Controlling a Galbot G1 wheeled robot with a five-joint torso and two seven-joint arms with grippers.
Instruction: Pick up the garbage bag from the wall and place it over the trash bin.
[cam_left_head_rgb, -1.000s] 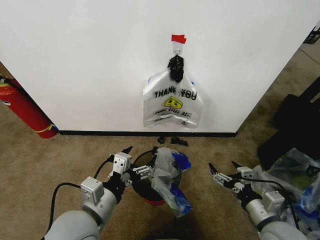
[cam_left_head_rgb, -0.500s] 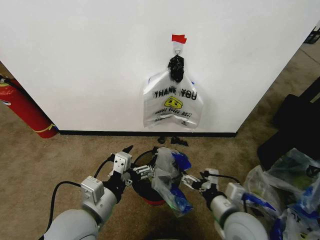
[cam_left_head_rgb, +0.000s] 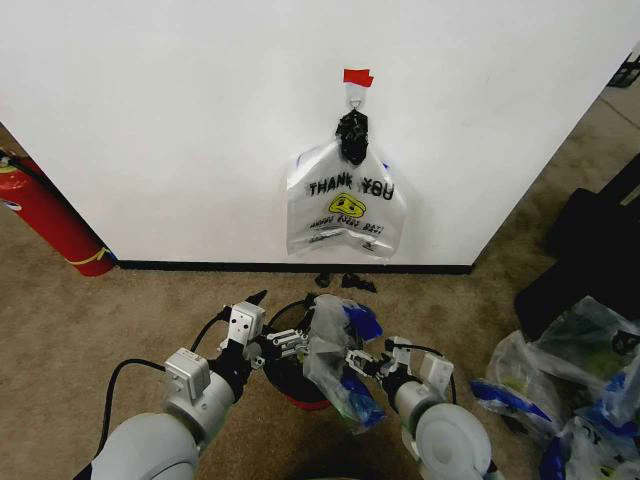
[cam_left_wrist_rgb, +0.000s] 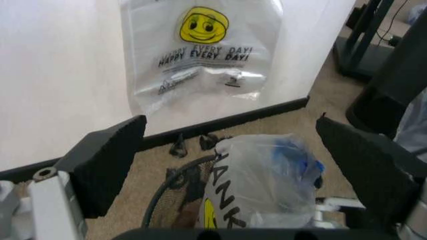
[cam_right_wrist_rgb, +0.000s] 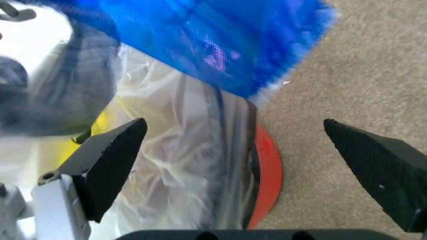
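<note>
On the carpet (cam_left_head_rgb: 120, 320) just in front of the white wall (cam_left_head_rgb: 180, 130), you have the trash bin (cam_left_head_rgb: 290, 375) standing between your two grippers, its black mesh side and red base partly covered by the garbage bag (cam_left_head_rgb: 335, 365). The bag sits bunched against the bin's right side, its blue patch facing up and to the right, with black lettering and a bit of yellow showing in the left wrist view (cam_left_wrist_rgb: 257, 180).

Your left gripper (cam_left_head_rgb: 268, 345) reaches in from the left at the bin's rim. In its wrist view the two dark fingers (cam_left_wrist_rgb: 107, 160) stand wide apart, with the bag and the rim of the bin (cam_left_wrist_rgb: 170, 187) in the gap ahead of them; the head view shows the tips right at the bag, but you cannot tell from it whether they actually pinch the plastic.

Your right gripper (cam_left_head_rgb: 362, 362) comes in from the right, tips at the bag's blue part. Its fingers (cam_right_wrist_rgb: 110, 160) are also spread wide, framing the crumpled plastic (cam_right_wrist_rgb: 180, 150), the blue patch and the bin's red base (cam_right_wrist_rgb: 270, 175). Nothing is clamped between them.

A second smiley bag (cam_left_head_rgb: 345, 205) hangs on the wall from a hook under a red tape strip (cam_left_head_rgb: 357, 77). A red fire extinguisher (cam_left_head_rgb: 50, 220) leans at the far left.
</note>
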